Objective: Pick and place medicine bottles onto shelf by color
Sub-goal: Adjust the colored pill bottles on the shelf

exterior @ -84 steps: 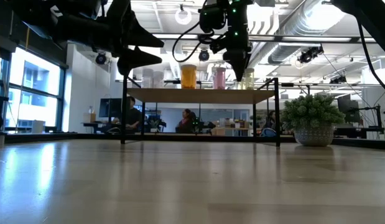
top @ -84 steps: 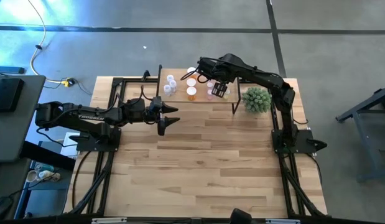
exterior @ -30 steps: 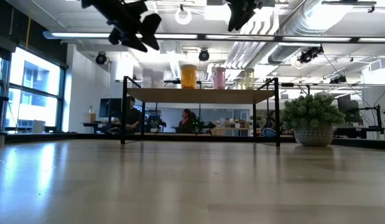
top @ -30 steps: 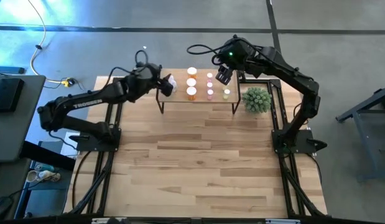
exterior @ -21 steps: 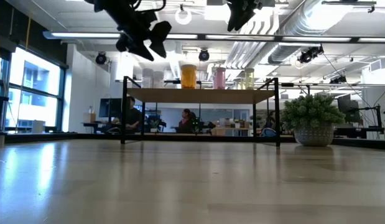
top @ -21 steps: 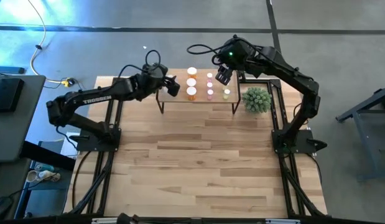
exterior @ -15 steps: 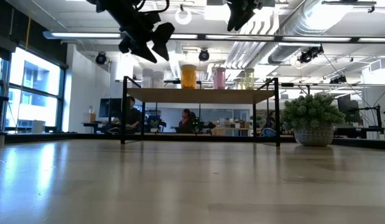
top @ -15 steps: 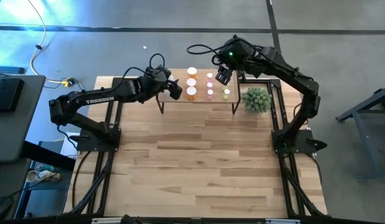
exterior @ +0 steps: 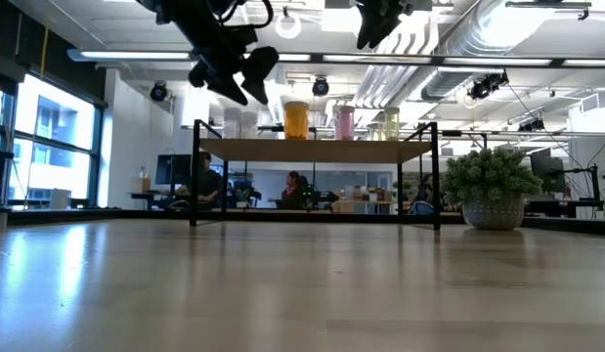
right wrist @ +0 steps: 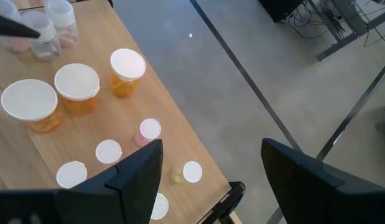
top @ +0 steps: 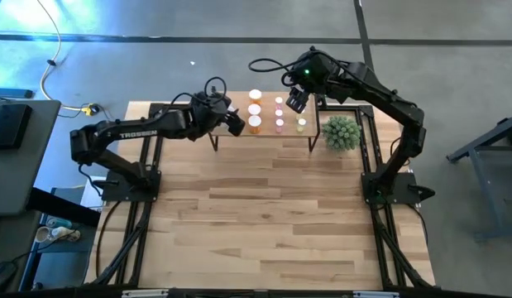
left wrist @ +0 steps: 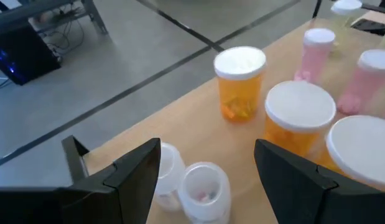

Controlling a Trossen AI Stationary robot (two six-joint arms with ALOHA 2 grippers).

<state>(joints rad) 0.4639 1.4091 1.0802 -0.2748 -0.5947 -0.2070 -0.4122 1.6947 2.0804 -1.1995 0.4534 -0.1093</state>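
The shelf stands at the table's far edge, a small wood board on black legs. On it stand orange medicine bottles, pink ones and yellow-green ones, in rows by color. Three clear bottles stand at its left end. My left gripper hovers open just above these, a finger to each side in the left wrist view. My right gripper hangs open high above the shelf's right part, with nothing in it.
A green spiky plant in a white pot stands on the table right of the shelf. The wide wooden tabletop spreads out in front of the shelf. People sit in the room behind.
My left gripper has moved toward the table's far edge and a little up, in over the shelf's left end, and now covers the clear bottles in the high view. It has stayed open.
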